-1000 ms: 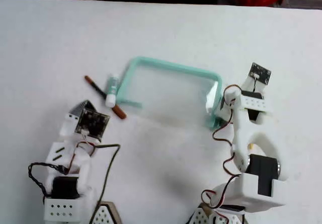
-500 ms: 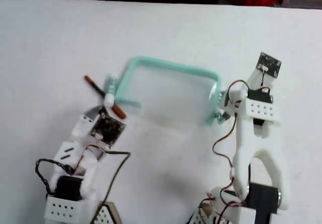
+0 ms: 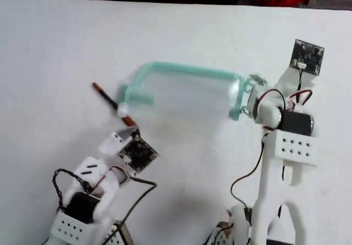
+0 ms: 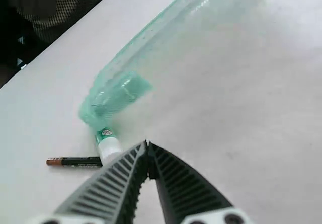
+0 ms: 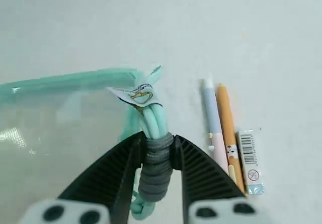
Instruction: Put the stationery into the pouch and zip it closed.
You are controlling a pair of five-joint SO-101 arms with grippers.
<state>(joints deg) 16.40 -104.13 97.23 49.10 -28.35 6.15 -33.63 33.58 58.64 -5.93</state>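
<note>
The right hand is clamped tight on the teal strap at one short end of the pouch. Its two dark fingers squeeze a grey-wrapped part of that strap between them. The left hand has hold of nothing: its ribbed fingers meet at the tips, close to the white cap of the glue stick.

The pouch is clear with a teal rim and lies on the white surface between the two arms. The glue stick is at the pouch's other short end. Its green body shows through the teal corner, under or inside it, I cannot tell which, while the cap pokes out. A thin brown pencil lies just beside the cap, outside the pouch.

Near the right hand, also outside the pouch, a pink-and-blue pen, an orange pencil and a small barcoded packet lie side by side on the surface.
</note>
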